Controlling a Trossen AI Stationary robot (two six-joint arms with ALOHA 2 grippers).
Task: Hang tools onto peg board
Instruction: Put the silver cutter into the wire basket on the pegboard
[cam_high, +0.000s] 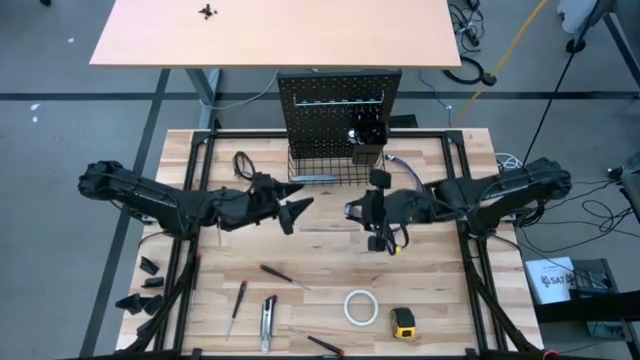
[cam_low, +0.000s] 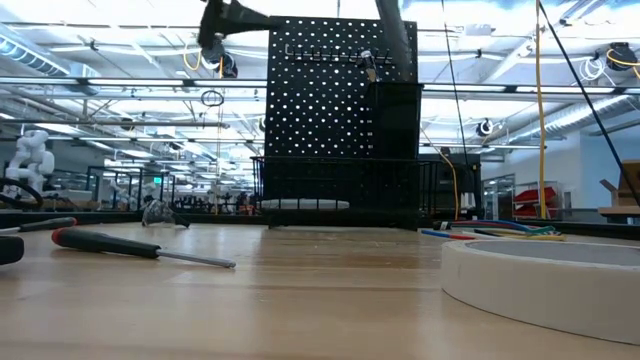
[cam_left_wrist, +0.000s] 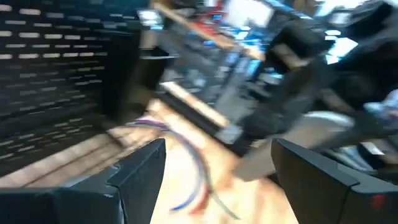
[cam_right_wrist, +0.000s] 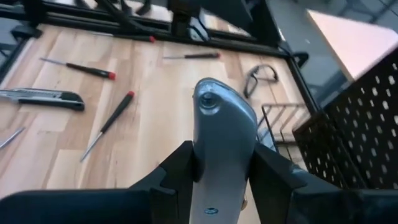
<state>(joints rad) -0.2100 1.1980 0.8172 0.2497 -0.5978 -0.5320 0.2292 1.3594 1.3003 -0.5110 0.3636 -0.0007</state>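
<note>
The black peg board (cam_high: 340, 100) stands upright at the table's far edge, with a wire basket (cam_high: 325, 168) and a small bin (cam_high: 366, 140) on it. It also shows in the low view (cam_low: 320, 100). My right gripper (cam_high: 352, 211) is at mid-table in front of the board, shut on a silver ratchet (cam_right_wrist: 222, 121). My left gripper (cam_high: 300, 208) is open and empty, facing it from the left; its fingers (cam_left_wrist: 140, 168) show in the left wrist view. Screwdrivers (cam_high: 282, 275), a utility knife (cam_high: 268, 324), a white tape roll (cam_high: 361, 307) and a yellow tape measure (cam_high: 403, 321) lie on the table's near part. My right gripper pinches the ratchet between its two fingers (cam_right_wrist: 180, 171), just behind its rounded head (cam_right_wrist: 219, 102). The head sticks out ahead of the fingers. The fingers slope downward, pointing toward the table's left. The ratchet is lifted clear of the table; the gripper hides its handle.
Safety glasses (cam_high: 243, 164) lie left of the basket and a bundle of coloured wires (cam_high: 402, 166) lies to its right. A grey knife (cam_low: 305, 204) lies in the basket. A black frame (cam_high: 190, 200) runs round the table. Black parts (cam_high: 145, 285) lie at the near left.
</note>
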